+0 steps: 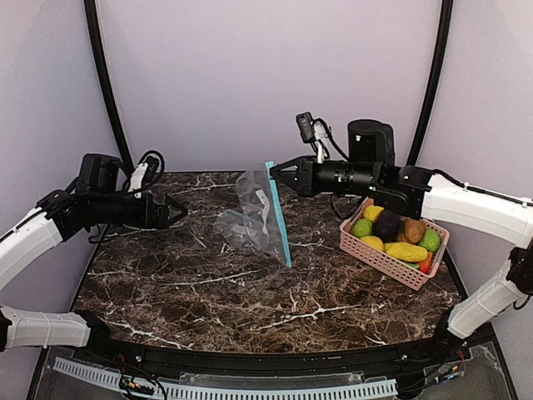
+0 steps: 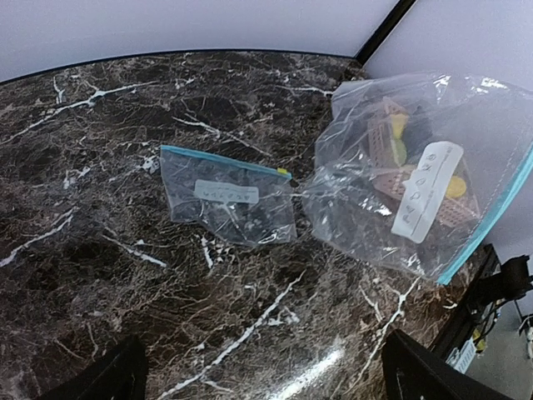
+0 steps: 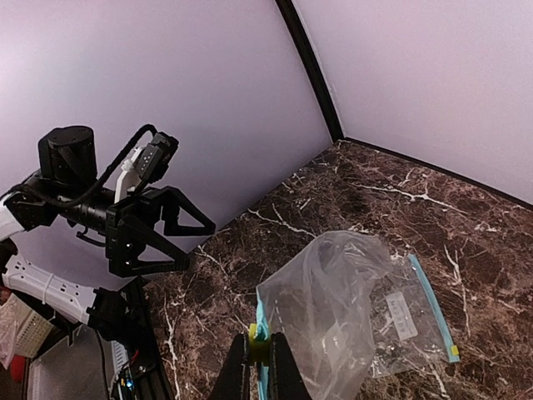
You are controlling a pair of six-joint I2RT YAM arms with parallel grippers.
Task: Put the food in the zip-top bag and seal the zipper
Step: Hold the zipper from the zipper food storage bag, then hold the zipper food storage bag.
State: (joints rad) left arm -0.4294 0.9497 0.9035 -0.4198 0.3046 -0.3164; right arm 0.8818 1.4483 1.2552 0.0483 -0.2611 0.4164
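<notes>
A clear zip-top bag with a blue zipper strip hangs upright over the middle of the table, empty. My right gripper is shut on the yellow slider at its top corner; in the right wrist view the fingers pinch that slider and the bag drapes away to the right. The food, yellow, green, purple, brown and orange-red toy pieces, lies in a pink basket at the right. My left gripper hovers open to the left of the bag with nothing in it, its jaws wide apart.
A second, smaller zip-top bag lies flat on the marble beside the hanging one, also seen as the flat bag in the right wrist view. The table's back edge meets curved white walls. The left arm faces the right wrist camera.
</notes>
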